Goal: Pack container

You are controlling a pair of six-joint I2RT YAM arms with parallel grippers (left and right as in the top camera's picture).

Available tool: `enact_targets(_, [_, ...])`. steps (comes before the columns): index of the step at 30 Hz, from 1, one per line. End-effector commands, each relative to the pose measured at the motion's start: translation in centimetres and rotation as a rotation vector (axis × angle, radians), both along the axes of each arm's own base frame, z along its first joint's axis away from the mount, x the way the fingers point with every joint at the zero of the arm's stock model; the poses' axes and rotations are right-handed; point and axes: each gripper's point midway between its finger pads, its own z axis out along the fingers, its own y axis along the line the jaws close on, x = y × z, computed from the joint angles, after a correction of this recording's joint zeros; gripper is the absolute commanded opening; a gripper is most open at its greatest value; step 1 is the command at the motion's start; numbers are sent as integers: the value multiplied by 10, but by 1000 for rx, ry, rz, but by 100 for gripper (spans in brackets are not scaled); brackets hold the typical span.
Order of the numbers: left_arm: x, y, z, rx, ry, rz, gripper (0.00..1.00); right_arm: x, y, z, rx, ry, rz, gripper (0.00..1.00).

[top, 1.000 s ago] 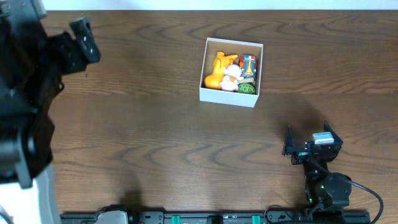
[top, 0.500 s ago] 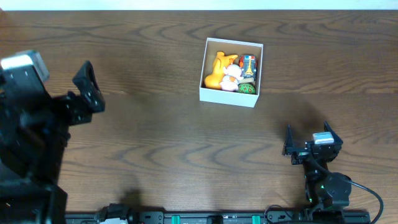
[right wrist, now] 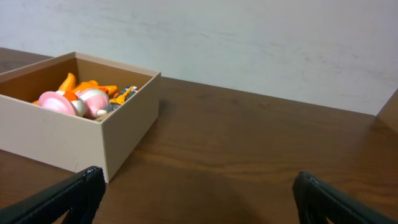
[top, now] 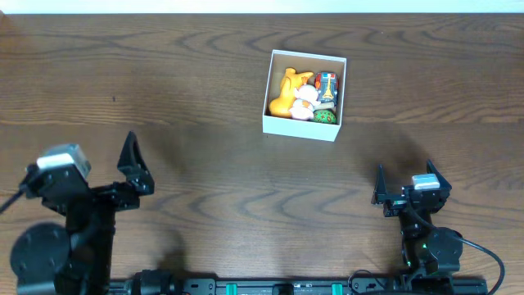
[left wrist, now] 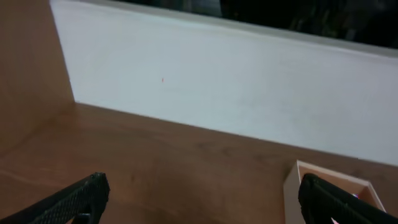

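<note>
The container (top: 300,124), a square white box with a tan inside, stands at the table's far middle. It holds an orange toy (top: 286,92), a pink and white toy (top: 304,100), a red and blue toy (top: 327,86) and a green one (top: 325,117). My left gripper (top: 90,160) is open and empty at the front left, far from the box; its wrist view (left wrist: 202,190) shows a corner of the container (left wrist: 291,199) at the right. My right gripper (top: 404,170) is open and empty at the front right (right wrist: 199,186), with the container (right wrist: 56,134) ahead to its left.
The dark wooden table (top: 205,164) runs to a white wall (left wrist: 217,87) at the back. A wooden side panel (left wrist: 25,74) stands at the left. The arm bases sit along the front edge (top: 270,287).
My left arm has swung from the far left side back and down to the front left, its gripper open throughout. The right arm and the container have not moved.
</note>
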Motion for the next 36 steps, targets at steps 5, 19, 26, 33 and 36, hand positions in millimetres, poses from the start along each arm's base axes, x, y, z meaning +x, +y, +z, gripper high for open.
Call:
enact_targets(5, [-4,5,-16,14,-64,30,98,0,1,0,18,-3,1,99])
enact_targets(19, [23,9,-58,29,-208,29,98,0,1,0,18,-3,1,99])
enact_targets(26, [29,9,-90,34,-253,29,98,0,1,0,18,-3,1,99])
enact_targets(33, [27,9,-115,34,-255,30,98,0,1,0,18,-3,1,99])
enact_targets(36, [25,9,-122,34,-260,29,98,0,1,0,18,-3,1,99])
